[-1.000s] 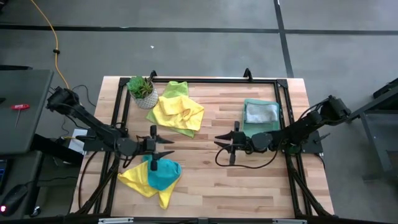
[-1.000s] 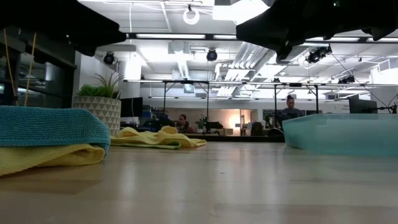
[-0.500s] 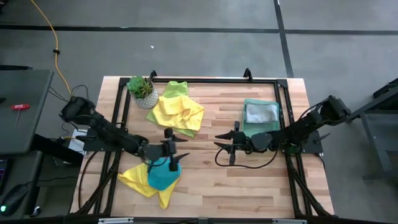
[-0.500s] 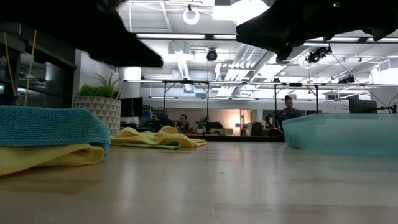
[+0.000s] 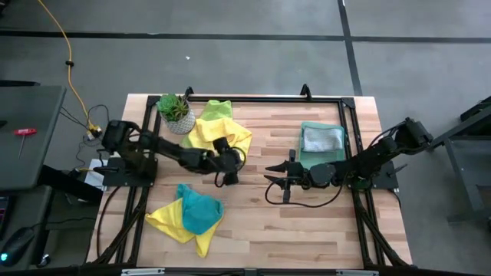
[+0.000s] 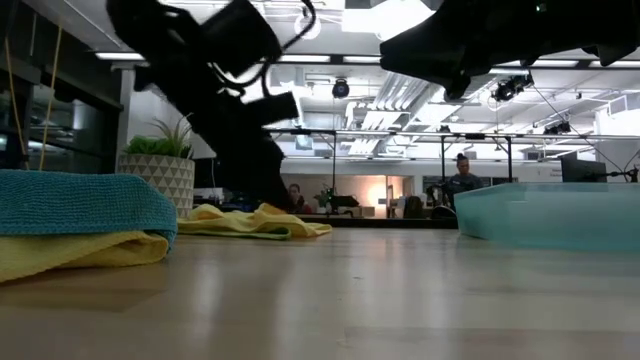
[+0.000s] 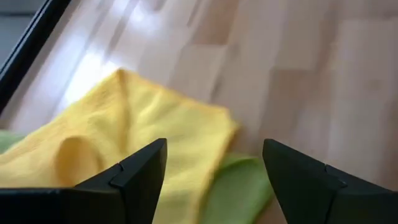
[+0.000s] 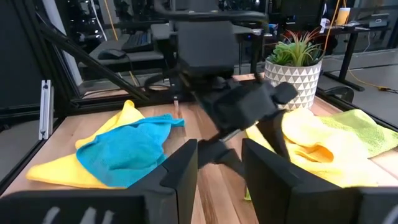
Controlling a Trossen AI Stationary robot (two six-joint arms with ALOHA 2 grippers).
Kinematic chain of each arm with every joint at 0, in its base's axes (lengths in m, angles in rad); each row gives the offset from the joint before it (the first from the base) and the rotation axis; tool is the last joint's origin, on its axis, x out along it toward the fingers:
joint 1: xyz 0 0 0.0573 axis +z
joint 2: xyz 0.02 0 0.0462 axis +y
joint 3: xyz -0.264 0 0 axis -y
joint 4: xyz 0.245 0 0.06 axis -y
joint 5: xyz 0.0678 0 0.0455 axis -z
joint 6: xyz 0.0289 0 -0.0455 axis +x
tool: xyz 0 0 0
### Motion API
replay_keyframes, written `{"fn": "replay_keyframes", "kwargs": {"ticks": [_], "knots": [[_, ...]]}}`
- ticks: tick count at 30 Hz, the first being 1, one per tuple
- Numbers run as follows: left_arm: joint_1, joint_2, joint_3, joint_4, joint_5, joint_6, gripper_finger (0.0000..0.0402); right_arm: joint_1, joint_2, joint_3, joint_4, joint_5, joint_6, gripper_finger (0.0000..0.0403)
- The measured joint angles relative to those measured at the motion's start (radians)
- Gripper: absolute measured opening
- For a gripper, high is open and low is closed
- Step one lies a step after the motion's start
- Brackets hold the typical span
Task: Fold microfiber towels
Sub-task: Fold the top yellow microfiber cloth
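Left gripper [image 5: 225, 170] hangs part-open, empty, over the yellow towel [image 5: 222, 138] edge near the plant [image 5: 175, 112]. Right gripper [image 5: 278, 177] waits mid-table, part-open, empty. Risk: pinching the green towel [image 7: 239, 190] underneath too, so both lift & the fold bunches.

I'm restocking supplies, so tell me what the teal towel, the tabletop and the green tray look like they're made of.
Teal towel: soft microfiber-like cloth, matte; a fine nubby weave shows in the low view.
Tabletop: light wood in glued strips, butcher-block style, with a faint sheen; probably sealed.
Green tray: rigid, see-through, likely plastic; light passes through its smooth wall.
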Motion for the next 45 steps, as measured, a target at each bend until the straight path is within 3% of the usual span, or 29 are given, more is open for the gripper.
{"fn": "replay_keyframes", "kwargs": {"ticks": [8, 12, 15, 19, 25, 30, 40, 45], "knots": [[-0.001, -0.116, 0.006, -0.397, -0.003, -0.013, 0.0254, 0.0, 0.0, 0.0, -0.044, 0.0, 0.026, 0.0119], [-0.002, -0.241, -0.046, -0.498, -0.025, -0.083, 0.0254, 0.0, 0.0, 0.0, -0.055, 0.0, 0.026, 0.0119], [0.016, -0.327, -0.084, -0.57, 0.019, -0.167, 0.0254, 0.0, 0.0, 0.0, -0.053, 0.0, 0.026, 0.0119], [0.048, -0.386, -0.143, -0.572, 0.052, -0.216, 0.0254, 0.0, 0.0, 0.0, -0.053, 0.0, 0.025, 0.0119], [0.089, -0.363, -0.214, -0.54, 0.073, -0.221, 0.0254, 0.0, 0.0, 0.0, -0.045, 0.0, 0.024, 0.0119], [0.083, -0.353, -0.217, -0.565, -0.03, -0.193, 0.0254, -0.001, 0.0, 0.0, -0.045, 0.01, 0.024, 0.0119], [0.145, -0.311, -0.217, -0.571, 0.019, -0.104, 0.0254, -0.002, 0.0, 0.0, -0.045, 0.012, 0.046, 0.0119], [0.146, -0.259, -0.216, -0.574, -0.025, -0.073, 0.0251, -0.002, 0.0, 0.0, -0.045, 0.013, 0.045, 0.0119]]}}
